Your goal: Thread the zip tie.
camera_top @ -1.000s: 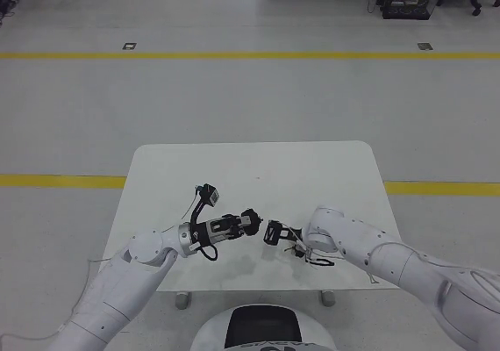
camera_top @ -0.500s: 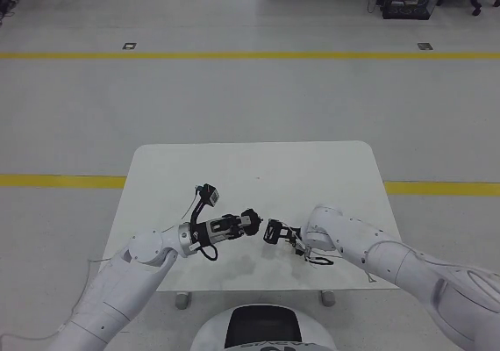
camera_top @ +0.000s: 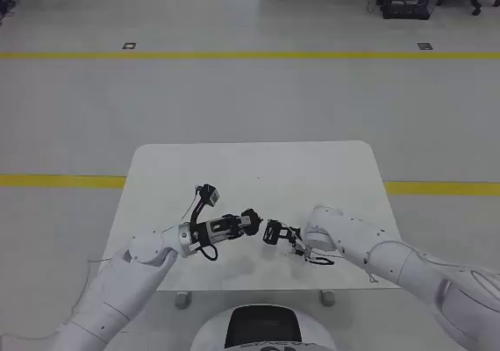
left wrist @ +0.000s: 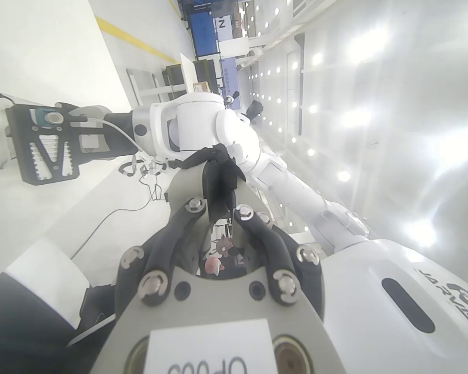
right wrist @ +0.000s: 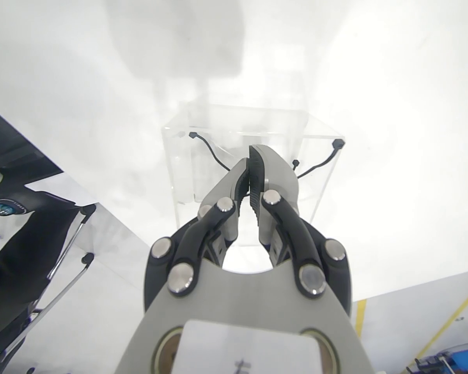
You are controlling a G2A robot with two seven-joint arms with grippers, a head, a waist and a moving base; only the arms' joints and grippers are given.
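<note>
My left gripper (camera_top: 252, 219) (left wrist: 217, 173) hovers over the front middle of the white table (camera_top: 250, 167), shut on a bulky black object that pokes out past its fingertips. My right gripper (camera_top: 296, 244) (right wrist: 249, 161) faces it a short gap away and also appears side-on in the left wrist view (left wrist: 43, 145). Its fingers are pressed together, and I see nothing between them. Below it stands a clear box (right wrist: 202, 165) holding black zip ties (right wrist: 208, 145), whose strands run behind the fingers.
The table's front edge lies just under both forearms. Bare white tabletop stretches toward the back and both sides. Yellow floor lines (camera_top: 48, 181) run past the table.
The right gripper has closed its fingers. The left arm has stayed almost still, with the black object in its grip.
</note>
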